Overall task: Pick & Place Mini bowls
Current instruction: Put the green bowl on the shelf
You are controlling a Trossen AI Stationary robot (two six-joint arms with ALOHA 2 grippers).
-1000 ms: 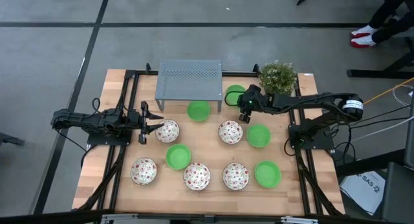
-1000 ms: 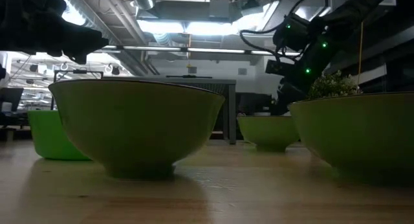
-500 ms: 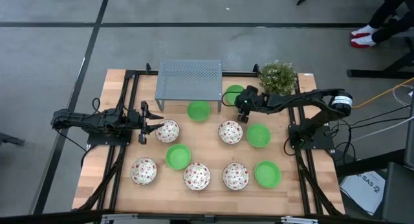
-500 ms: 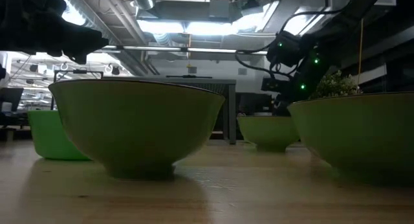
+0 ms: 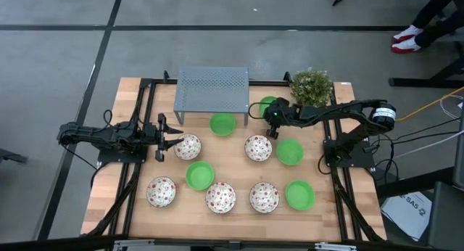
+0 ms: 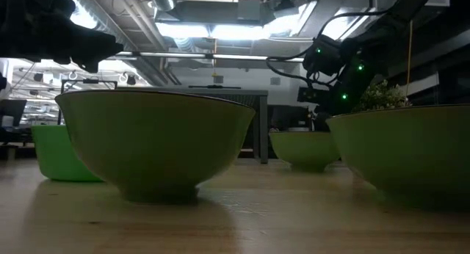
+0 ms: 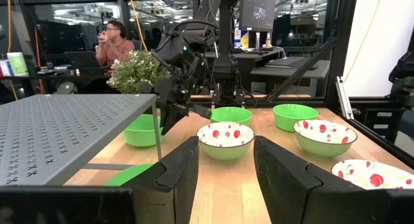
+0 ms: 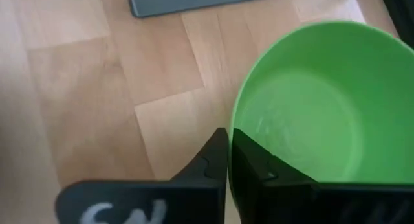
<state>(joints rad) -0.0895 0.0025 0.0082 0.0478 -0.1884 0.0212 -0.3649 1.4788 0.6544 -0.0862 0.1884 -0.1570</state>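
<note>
So at this point the right gripper (image 5: pixel 270 120) was at the back of the bench (image 5: pixel 232 218), right by the green bowl (image 5: pixel 265 104) that sat between the metal shelf (image 5: pixel 211 90) and the little plant (image 5: pixel 311 85). In the right wrist view its fingers looked pinched together on that bowl's rim (image 8: pixel 228 146), one finger inside and one outside, so I'd call it clamped on the green bowl. The bowl seemed to be sitting on the wood, not lifted, though I couldn't be totally sure.

The left gripper (image 5: pixel 161 139) just hung over the left side of the bench next to a speckled bowl (image 5: pixel 188 146), fingers apart with nothing between them; you could see the gap clearly in its own wrist view.

Progress-wise, it looked like early days to me. Nothing sat on top of the shelf as far as I could see, and all the other bowls were spread out across the bench: another green one (image 5: pixel 222 124) just in front of the shelf, a speckled one (image 5: pixel 258 147) in the middle, more greens and speckled ones along the front. So one bowl grabbed, none obviously placed anywhere, and the rest to go. Where they were meant to end up, I couldn't tell.
</note>
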